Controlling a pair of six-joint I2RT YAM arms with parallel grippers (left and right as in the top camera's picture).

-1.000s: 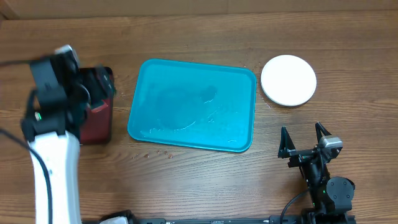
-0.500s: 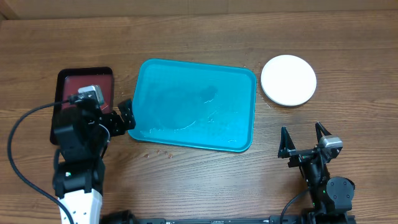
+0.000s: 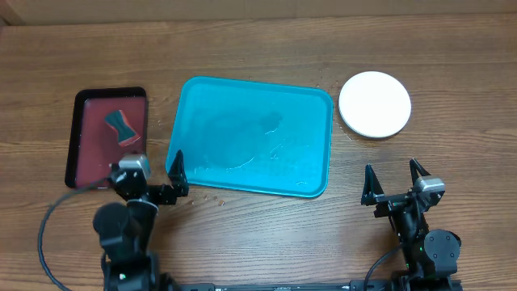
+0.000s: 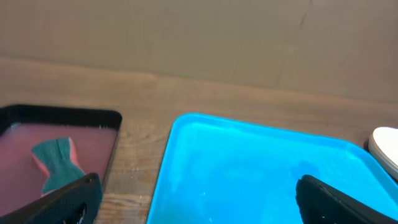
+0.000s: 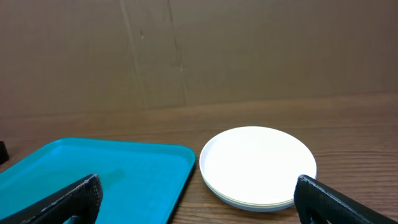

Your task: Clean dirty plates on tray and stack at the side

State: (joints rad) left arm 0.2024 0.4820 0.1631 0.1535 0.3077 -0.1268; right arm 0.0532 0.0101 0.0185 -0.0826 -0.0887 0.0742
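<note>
The turquoise tray (image 3: 250, 133) lies mid-table with no plates on it, only wet streaks; it also shows in the left wrist view (image 4: 249, 168) and the right wrist view (image 5: 93, 171). The plates (image 3: 375, 104) sit stacked on the table right of the tray, white one on top; the stack shows in the right wrist view (image 5: 258, 165), with thin edges of lower plates under it. My left gripper (image 3: 153, 179) is open and empty at the tray's front left corner. My right gripper (image 3: 396, 183) is open and empty, in front of the stack.
A dark red black-rimmed tray (image 3: 81, 158) lies left of the turquoise tray, with a green and pink sponge (image 3: 119, 126) on it, also in the left wrist view (image 4: 56, 165). A brown cardboard wall (image 5: 199, 50) stands behind the table.
My left arm has drawn back from over the red tray toward the front edge, leaving the sponge on the red tray. The right arm has not moved.
</note>
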